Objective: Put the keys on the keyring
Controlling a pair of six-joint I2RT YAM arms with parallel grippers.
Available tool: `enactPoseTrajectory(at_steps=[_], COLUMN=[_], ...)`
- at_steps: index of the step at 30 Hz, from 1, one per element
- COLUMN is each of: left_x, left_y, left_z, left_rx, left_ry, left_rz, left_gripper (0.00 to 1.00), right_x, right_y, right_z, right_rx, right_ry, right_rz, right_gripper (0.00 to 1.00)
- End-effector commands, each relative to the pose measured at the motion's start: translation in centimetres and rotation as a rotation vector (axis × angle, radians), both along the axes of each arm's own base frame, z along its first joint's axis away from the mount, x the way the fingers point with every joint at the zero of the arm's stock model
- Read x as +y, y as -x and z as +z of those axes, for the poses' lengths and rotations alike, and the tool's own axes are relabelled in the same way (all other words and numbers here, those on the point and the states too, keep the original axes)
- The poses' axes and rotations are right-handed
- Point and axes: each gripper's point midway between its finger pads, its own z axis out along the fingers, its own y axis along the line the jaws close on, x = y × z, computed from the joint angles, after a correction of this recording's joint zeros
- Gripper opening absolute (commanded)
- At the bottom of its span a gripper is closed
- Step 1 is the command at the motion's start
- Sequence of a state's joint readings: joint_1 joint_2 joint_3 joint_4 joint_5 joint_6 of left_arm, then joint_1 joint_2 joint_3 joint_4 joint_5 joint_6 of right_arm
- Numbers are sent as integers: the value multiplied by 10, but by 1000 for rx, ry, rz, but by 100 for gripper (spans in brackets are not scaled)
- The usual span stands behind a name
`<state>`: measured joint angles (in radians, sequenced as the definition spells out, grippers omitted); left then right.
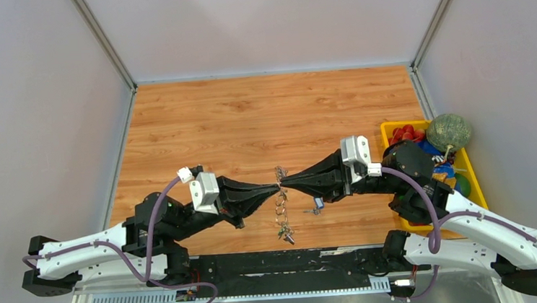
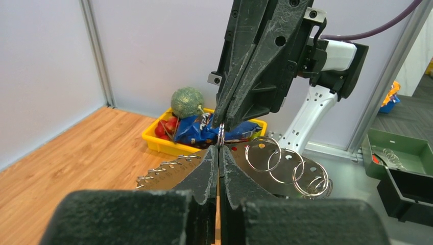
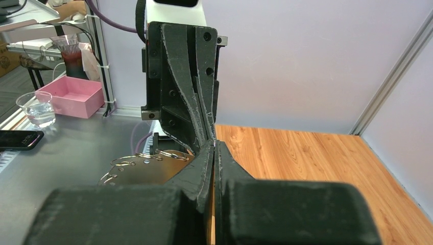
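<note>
Left gripper (image 1: pixel 277 187): fingers pressed together, pinching the thin silvery metal keyring hoop (image 2: pixel 221 133) from the left.
Right gripper (image 1: pixel 285 185): fingers likewise closed on the same hoop from the right, tip to tip with the left gripper.
Keyring place: held between both sets of tips over the middle of the wooden table (image 1: pixel 248 117), seen edge-on from the left wrist.
Separate silvery rings (image 1: pixel 281 207): ran along the edge of a flat metal plate from the tips toward the near edge.
Small dark-headed keys (image 1: pixel 285 232): bunched at the plate's near end.
Blue-tagged key (image 1: pixel 317 206): lay apart, just near of the right gripper.
Yellow plastic tray (image 1: pixel 385 126): far right, holding a round green netted melon (image 1: pixel 448 131).
</note>
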<state>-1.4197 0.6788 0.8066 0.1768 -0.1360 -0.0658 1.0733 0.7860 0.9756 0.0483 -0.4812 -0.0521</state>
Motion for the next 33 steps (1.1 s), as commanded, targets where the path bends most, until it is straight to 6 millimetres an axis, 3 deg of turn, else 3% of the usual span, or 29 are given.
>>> enactPoseTrajectory(at_steps=[1, 7, 10, 20, 25, 33], left_x=[0, 1, 4, 5, 4, 9], left_y=[7, 4, 0, -3, -4, -7], left_z=[17, 14, 14, -12, -25, -51], left_rx=[-26, -25, -20, 1, 1, 25], left_ry=[51, 1, -38, -231, -363, -603], left_rz=[-35, -18, 3, 20, 20, 33], left_gripper=[0, 0, 0, 0, 0, 0], right_x=[-9, -14, -17, -26, -26, -29], right_y=[9, 5, -1, -15, -18, -15], right_z=[32, 21, 5, -33, -54, -61], right_rx=[-40, -21, 5, 83, 91, 0], right_ry=[-98, -45, 32, 262, 368, 412], right_rz=[20, -19, -56, -153, -158, -128], right_gripper=[0, 0, 18, 57, 63, 62])
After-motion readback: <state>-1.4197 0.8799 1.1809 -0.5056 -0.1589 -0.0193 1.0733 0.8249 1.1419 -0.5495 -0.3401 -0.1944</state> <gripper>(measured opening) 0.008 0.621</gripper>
